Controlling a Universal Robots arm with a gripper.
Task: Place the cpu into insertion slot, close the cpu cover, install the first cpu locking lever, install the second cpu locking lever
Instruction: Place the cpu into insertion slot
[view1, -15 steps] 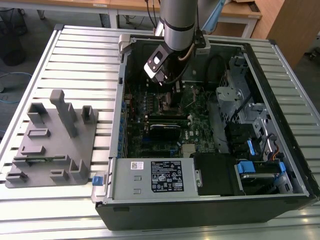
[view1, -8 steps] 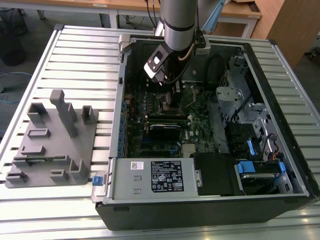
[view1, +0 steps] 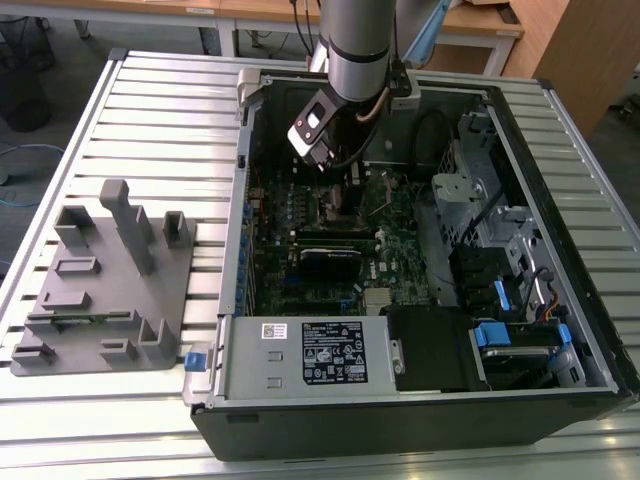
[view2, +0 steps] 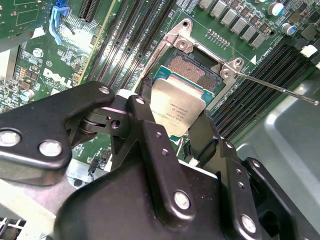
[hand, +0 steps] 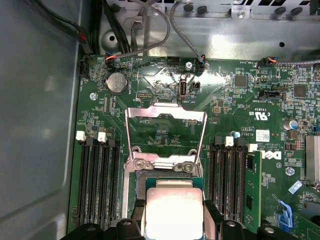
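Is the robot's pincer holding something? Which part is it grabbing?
Yes. The pincer holds the cpu, the little silver square, pinched by two opposite edges. It is over the insertion slot, and the cpu cover is flipped open.

Silver-faced square cpu (view2: 177, 112) hangs tilted, partly over the insertion slot (view2: 192, 72), dark pin field half bare. The cpu cover (hand: 165, 110) is swung open, green board showing through its window.
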